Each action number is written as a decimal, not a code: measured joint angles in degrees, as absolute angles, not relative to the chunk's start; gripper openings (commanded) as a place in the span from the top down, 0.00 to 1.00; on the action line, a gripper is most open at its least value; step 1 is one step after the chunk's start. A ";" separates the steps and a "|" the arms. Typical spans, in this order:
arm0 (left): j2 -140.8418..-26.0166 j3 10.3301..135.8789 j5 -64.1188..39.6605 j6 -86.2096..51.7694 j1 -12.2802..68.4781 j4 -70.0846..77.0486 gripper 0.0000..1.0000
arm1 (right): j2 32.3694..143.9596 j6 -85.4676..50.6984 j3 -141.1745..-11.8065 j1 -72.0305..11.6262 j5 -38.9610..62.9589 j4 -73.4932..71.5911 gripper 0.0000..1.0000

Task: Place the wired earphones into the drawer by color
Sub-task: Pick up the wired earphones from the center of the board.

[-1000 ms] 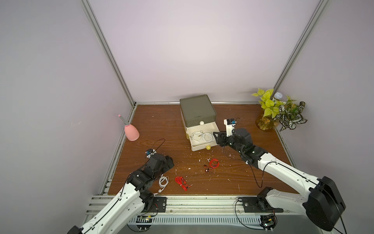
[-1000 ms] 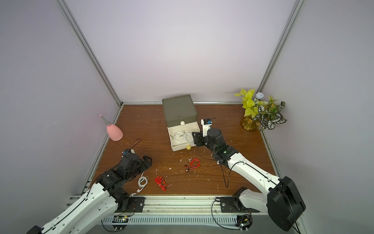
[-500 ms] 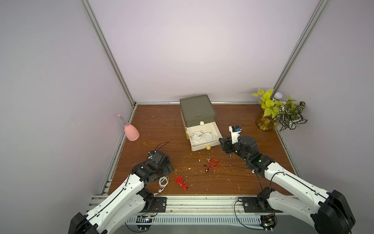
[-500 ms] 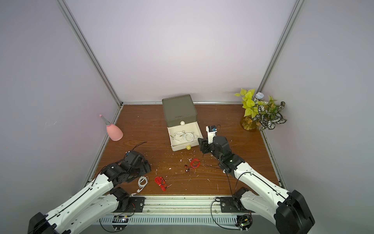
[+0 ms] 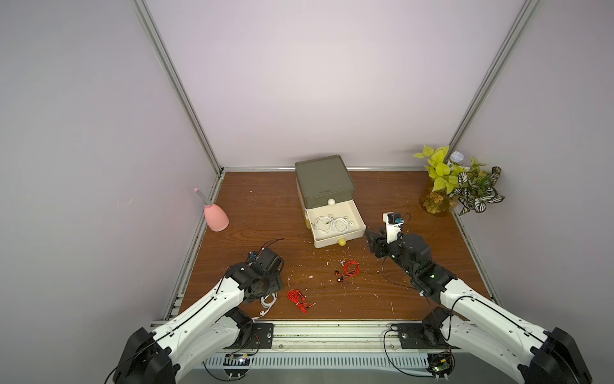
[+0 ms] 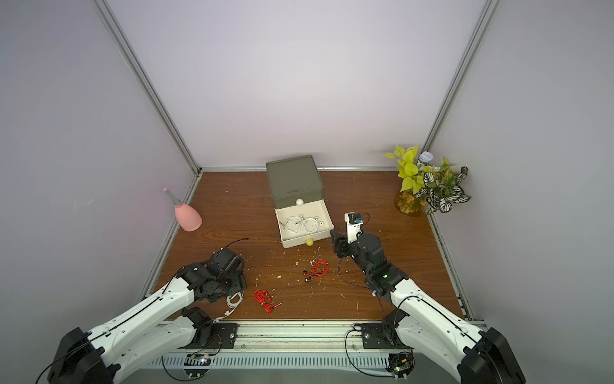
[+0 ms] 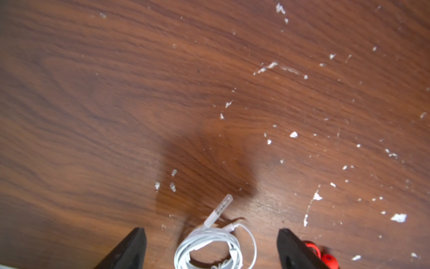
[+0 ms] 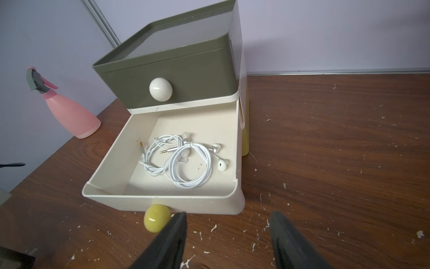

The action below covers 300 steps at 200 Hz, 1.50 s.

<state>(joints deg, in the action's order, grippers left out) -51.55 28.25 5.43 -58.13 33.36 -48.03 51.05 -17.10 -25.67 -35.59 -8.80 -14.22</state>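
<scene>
Top views: I see the drawer (image 5: 327,199) at centre, its cream tier pulled out with white earphones (image 6: 300,224) inside; two red bundles (image 5: 349,268) (image 5: 298,299) lie lower centre. Left wrist: my left gripper (image 7: 210,249) stands spread around a white coil (image 7: 215,246), seemingly not touching. Right wrist: my right gripper (image 8: 229,237) is spread, empty, beside the yellow knob (image 8: 156,220).

I can see my left hand (image 5: 265,286) in both top views. The white earphones (image 7: 216,246) run off the left wrist picture's edge, and my finger (image 7: 295,251) hides most of the red earphones (image 7: 322,255).
</scene>
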 measured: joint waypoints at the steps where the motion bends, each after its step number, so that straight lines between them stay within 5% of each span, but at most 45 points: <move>1: -51.57 28.25 5.39 -58.11 33.39 -48.03 0.23 | 51.05 -17.08 -25.67 -35.59 -8.80 -14.24 0.37; 54: -52.56 28.25 4.34 -57.84 33.71 -48.05 0.34 | 51.05 -16.91 -25.43 -35.55 -8.80 -14.96 0.37; 164: -55.40 28.25 3.88 -57.87 34.35 -47.94 0.39 | 50.11 -16.91 -24.47 -35.55 -8.78 -15.68 0.36; 300: -58.43 26.72 3.03 -58.04 34.81 -43.13 0.63 | 49.82 -16.91 -23.75 -35.55 -8.75 -16.29 0.36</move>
<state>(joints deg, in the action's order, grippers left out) -58.43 26.72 3.03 -58.04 34.81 -43.13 49.82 -16.91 -23.75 -35.55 -8.75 -16.29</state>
